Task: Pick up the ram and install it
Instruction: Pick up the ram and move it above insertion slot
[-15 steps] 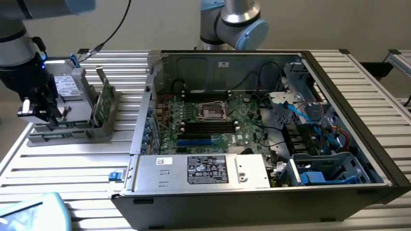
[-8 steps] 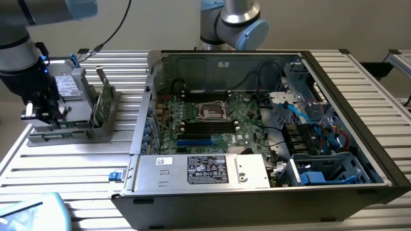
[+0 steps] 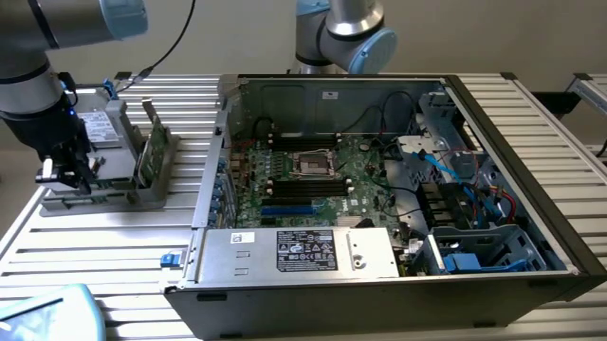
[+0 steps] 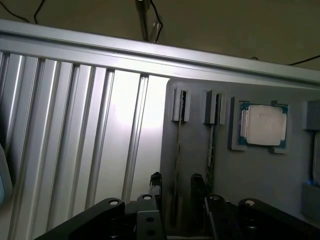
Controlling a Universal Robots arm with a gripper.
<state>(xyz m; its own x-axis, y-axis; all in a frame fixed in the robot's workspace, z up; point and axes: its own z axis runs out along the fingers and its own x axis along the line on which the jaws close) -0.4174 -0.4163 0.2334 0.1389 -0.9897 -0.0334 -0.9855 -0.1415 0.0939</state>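
Observation:
Two ram sticks stand on edge in a grey holder [image 3: 95, 202] on the table, at the exterior view's left. In the wrist view the nearer ram stick [image 4: 178, 150] appears edge-on as a thin line, and the second stick [image 4: 210, 150] runs parallel beside it. My gripper [image 4: 176, 186] is open, with one black finger [image 4: 155, 183] on each side of the nearer stick and a clear gap to it. In the exterior view my gripper [image 3: 68, 177] hangs over the holder, near the ram sticks [image 3: 147, 153]. The black motherboard slots [image 3: 305, 186] lie inside the open computer case.
A square silver processor chip [image 4: 263, 125] sits in the holder beside the sticks. A grey drive with a white label [image 3: 95, 126] stands at its back. The open case [image 3: 569, 234] takes up the exterior view's right, with a power supply [image 3: 303, 250] in front. A second arm's base [image 3: 342, 28] rises behind.

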